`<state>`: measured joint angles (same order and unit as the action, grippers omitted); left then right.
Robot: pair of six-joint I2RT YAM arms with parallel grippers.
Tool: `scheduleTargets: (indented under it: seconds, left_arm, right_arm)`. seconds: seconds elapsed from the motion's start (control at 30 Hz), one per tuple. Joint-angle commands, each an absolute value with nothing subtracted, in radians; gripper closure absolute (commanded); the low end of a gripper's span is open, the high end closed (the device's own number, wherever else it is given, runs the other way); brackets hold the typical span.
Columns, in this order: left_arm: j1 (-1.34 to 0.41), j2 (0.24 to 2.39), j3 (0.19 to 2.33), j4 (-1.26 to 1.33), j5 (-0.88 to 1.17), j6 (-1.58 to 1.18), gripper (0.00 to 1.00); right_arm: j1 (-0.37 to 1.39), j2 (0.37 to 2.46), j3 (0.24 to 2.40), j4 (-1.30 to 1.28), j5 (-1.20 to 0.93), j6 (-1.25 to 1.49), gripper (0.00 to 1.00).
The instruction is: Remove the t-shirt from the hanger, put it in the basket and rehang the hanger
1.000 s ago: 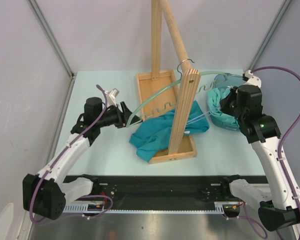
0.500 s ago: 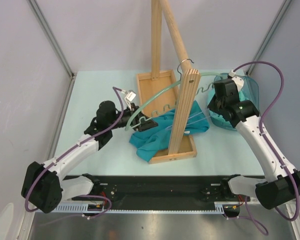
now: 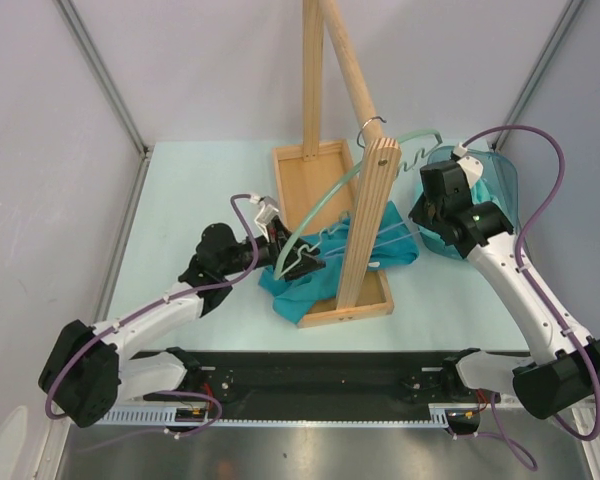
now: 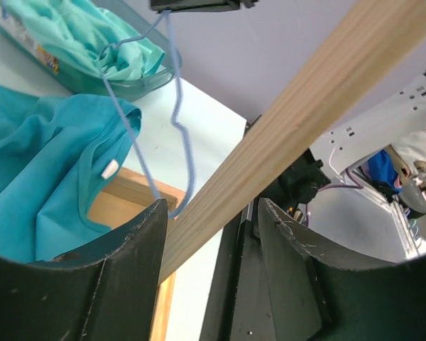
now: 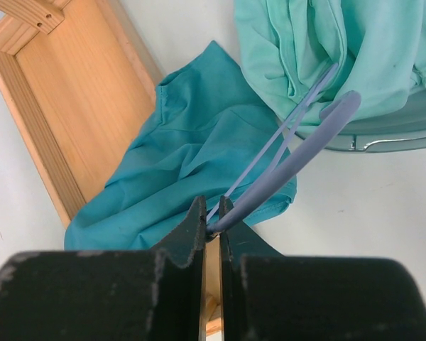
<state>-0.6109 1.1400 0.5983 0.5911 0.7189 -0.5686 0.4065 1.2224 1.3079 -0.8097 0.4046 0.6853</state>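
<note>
A: Room round the post [image 3: 365, 215]?

B: Tight. L gripper [image 4: 211, 204] sits just left of it, fingers spread wide, nothing betw. them. A thin blue loop ends right by one fingertip; can't tell if it touches. R gripper [image 5: 211, 206] is just right of the post, fingers pressed together, pinching the thin blue loop.

A: Shirt?

B: T-shirt [image 5: 192, 142] is heaped at the post's foot on the tray [image 3: 298, 170], spilling over the tray's near-left rim onto the table [image 3: 195, 190]. Hanger hangs from the wooden bar, above it.

A: Open room?

B: Left of the post, open table runs to the edge. Right of it, the bin [image 3: 505, 178] w/ mint cloth [image 5: 305, 42] stands near, by the table's right edge, w/ the R arm in the gap betw.

A: Vs 1 s ago?

B: L gripper came from well left of the post to right beside it, over the shirt. R wrist swung in toward the post. Hanger's right tip sits higher. Shirt lies as it did.
</note>
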Motion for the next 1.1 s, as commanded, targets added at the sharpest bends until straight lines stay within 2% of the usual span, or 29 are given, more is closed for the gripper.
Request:
scheduleTargets:
  seconds: [0.0,0.37,0.5,0.63,0.67,0.73,0.77,0.87,0.9,0.97,1.0,1.07]
  left_arm:
    - [-0.661,1.135,0.606,0.646,0.689,-0.468,0.42]
    - [-0.712,1.200,0.669,0.541,0.580,-0.377,0.42]
    - [-0.736,1.232,0.690,0.544,0.534,-0.380,0.48]
    - [-0.742,1.275,0.721,0.542,0.508,-0.423,0.65]
    - [-0.742,1.285,0.729,0.537,0.509,-0.431,0.75]
    - [-0.744,1.307,0.749,0.531,0.509,-0.434,0.84]
    - [-0.744,1.312,0.758,0.519,0.505,-0.433,0.94]
    - [-0.744,1.318,0.770,0.496,0.497,-0.431,1.00]
    - [-0.744,1.313,0.766,0.497,0.497,-0.431,1.00]
    - [-0.744,1.301,0.755,0.509,0.511,-0.439,1.00]
    - [-0.744,1.298,0.749,0.517,0.515,-0.446,1.00]
    - [-0.744,1.290,0.752,0.512,0.526,-0.474,1.00]
  right_arm:
    - [0.416,1.200,1.289,-0.810,0.356,0.724,1.00]
    - [0.407,1.195,1.262,-0.778,0.304,0.712,1.00]
    - [0.403,1.186,1.244,-0.765,0.288,0.710,1.00]
    - [0.391,1.186,1.235,-0.764,0.267,0.709,0.97]
    - [0.390,1.181,1.233,-0.764,0.262,0.707,0.97]
    - [0.380,1.174,1.226,-0.762,0.253,0.707,0.94]
    - [0.376,1.161,1.221,-0.762,0.249,0.707,0.92]
    - [0.351,1.123,1.201,-0.764,0.233,0.703,0.69]
    - [0.344,1.112,1.195,-0.767,0.226,0.695,0.58]
    - [0.322,1.080,1.172,-0.768,0.219,0.690,0.42]
    - [0.315,1.043,1.161,-0.773,0.219,0.687,0.28]
    - [0.302,1.006,1.140,-0.779,0.219,0.680,0.19]
